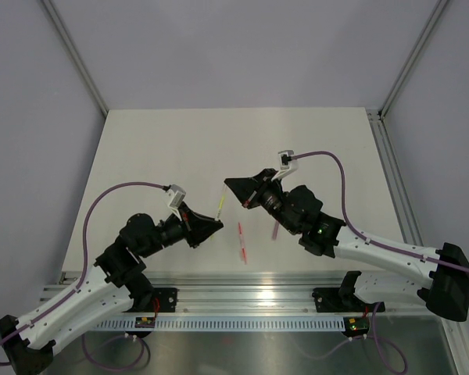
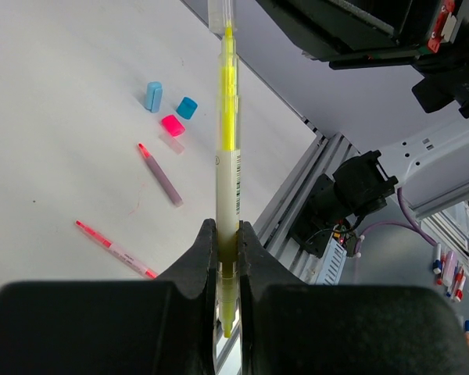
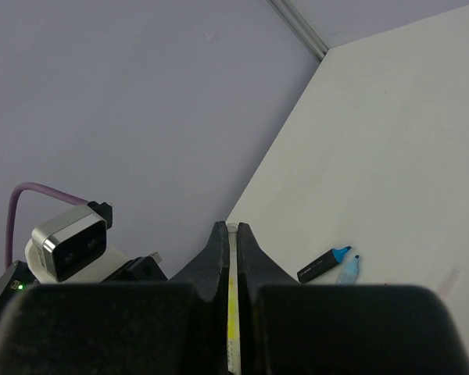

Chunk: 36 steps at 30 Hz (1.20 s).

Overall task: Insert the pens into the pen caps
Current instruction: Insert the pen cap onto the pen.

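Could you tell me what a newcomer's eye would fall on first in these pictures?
The yellow pen, gripped at both ends in mid-air: the left gripper holds one end between its fingers, the right gripper the other. On the table lie a pink cap, a blue cap and a light-blue cap beside a purplish pen and a red-pink pen.
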Motion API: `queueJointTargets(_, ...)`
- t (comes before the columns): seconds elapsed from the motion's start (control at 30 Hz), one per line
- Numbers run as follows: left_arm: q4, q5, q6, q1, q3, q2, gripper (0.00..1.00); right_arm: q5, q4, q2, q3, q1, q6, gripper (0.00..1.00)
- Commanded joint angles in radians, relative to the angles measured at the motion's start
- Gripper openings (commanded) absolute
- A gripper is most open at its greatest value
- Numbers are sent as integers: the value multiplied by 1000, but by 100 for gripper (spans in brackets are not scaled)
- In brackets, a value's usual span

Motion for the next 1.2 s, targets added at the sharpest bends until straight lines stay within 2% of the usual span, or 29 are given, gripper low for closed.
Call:
queueJointTargets(0.0, 43, -23, 19, -2, 37, -7, 0, -3, 21, -14, -11, 13, 10, 0)
queueJointTargets(0.63, 51, -34, 25, -2, 95, 17, 0, -9, 15, -38, -99, 92, 18, 0)
queueJointTargets(1.17, 89, 40, 22, -2, 282, 109, 0, -52, -20, 2, -157, 214, 18, 0)
